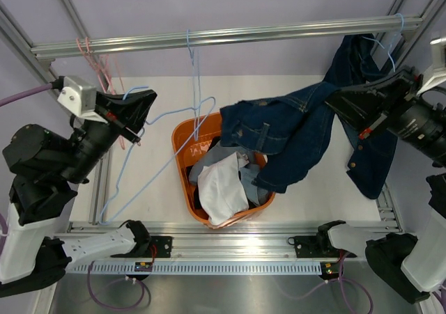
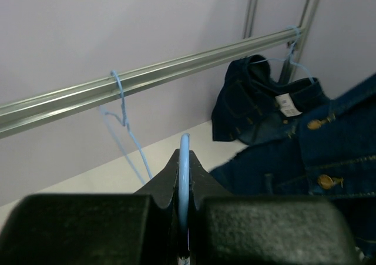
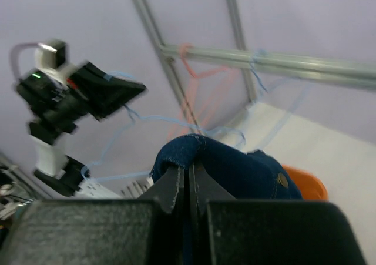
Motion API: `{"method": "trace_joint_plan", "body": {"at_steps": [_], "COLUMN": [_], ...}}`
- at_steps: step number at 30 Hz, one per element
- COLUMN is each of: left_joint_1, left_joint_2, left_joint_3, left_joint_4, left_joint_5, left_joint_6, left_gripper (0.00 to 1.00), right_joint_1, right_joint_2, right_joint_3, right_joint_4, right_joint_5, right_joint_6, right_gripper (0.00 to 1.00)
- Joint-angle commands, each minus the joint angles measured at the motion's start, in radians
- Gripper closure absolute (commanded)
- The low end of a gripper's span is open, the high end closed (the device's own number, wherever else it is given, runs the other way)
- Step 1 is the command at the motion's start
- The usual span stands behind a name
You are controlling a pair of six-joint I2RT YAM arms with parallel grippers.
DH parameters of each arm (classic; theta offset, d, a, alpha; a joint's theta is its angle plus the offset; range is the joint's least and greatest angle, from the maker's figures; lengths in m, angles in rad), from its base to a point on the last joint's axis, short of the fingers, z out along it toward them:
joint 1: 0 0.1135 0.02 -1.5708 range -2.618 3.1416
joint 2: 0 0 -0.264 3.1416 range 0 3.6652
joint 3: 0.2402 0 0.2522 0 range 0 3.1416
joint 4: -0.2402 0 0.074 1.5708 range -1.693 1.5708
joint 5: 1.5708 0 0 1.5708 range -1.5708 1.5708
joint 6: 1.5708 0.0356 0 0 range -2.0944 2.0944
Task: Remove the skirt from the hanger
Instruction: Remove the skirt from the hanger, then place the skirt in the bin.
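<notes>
Left arm (image 1: pixel 49 154): black cylindrical joint housings on the upper links, white moulded shell on the lower link. Right arm (image 1: pixel 418 122): same finish.

Left hand (image 1: pixel 152 95) and right hand (image 1: pixel 332 99): matte black, wedge-shaped, each with a small red mark on its side.

A white camera box (image 1: pixel 77 95) sits on the left wrist, fed by a purple cable (image 1: pixel 24 95). The black base brackets (image 1: pixel 159 246) have more purple cabling looped below them.

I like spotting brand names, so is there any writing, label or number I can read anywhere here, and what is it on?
None readable. The white tag inside the hanging denim garment carries print too blurred to read.
</notes>
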Motion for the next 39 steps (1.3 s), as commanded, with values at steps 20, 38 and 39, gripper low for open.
{"method": "trace_joint_plan", "body": {"at_steps": [20,38,39], "left_joint_1": [0.001,0.001,-0.001], "left_joint_2": [-0.166,-0.237,-0.246], "left_joint_3": [-0.018,-0.131,-0.137], "left_joint_4": [0.151,0.228,0.231], "left_joint_5": [0.232,0.248,0.247], "left_joint_6": [-0.153,-0.199,-0.2], "left_gripper": [1.0,1.0,1.0], "right_joint_1": [0.502,0.531,0.53], "right_joint_2": [0.358,0.579,0.594], "right_joint_3": [0.14,0.421,0.429], "right_joint_4": [0.369,0.703,0.755], "right_joint_5": [0.09,-0.028,-0.043], "right_joint_6": [-0.076,0.064,0.081], "right_gripper": [1.0,1.0,1.0]}}
